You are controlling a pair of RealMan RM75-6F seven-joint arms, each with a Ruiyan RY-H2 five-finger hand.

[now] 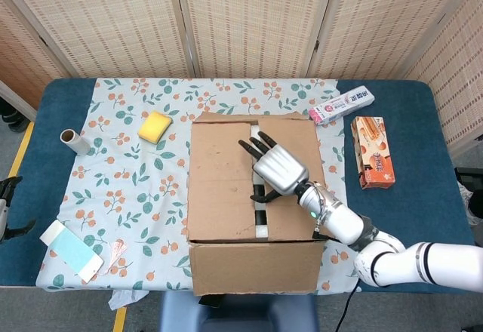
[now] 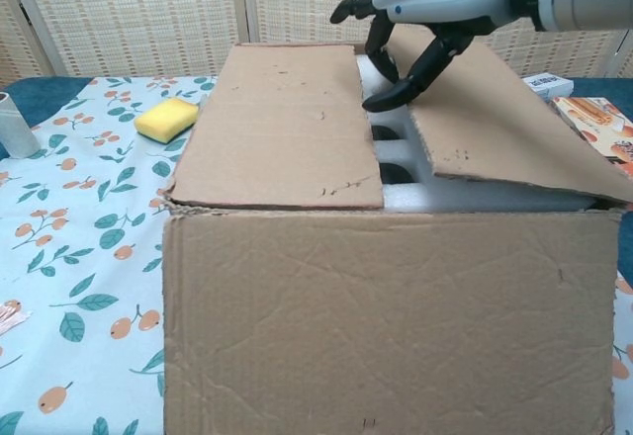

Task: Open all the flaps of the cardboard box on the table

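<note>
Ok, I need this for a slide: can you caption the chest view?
Right hand hooks its fingers under the right flap of the cardboard box, lifting it off white foam; left flap lies flat.

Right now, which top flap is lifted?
The right flap, raised by the right hand. The left flap lies flat.

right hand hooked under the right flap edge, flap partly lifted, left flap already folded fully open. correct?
Not quite: the left flap is not open. The chest view shows it lying flat across the top of the cardboard box. The rest holds: the right hand has its fingers curled at the inner edge of the right flap, which is tilted up, with white foam showing in the gap.
</note>
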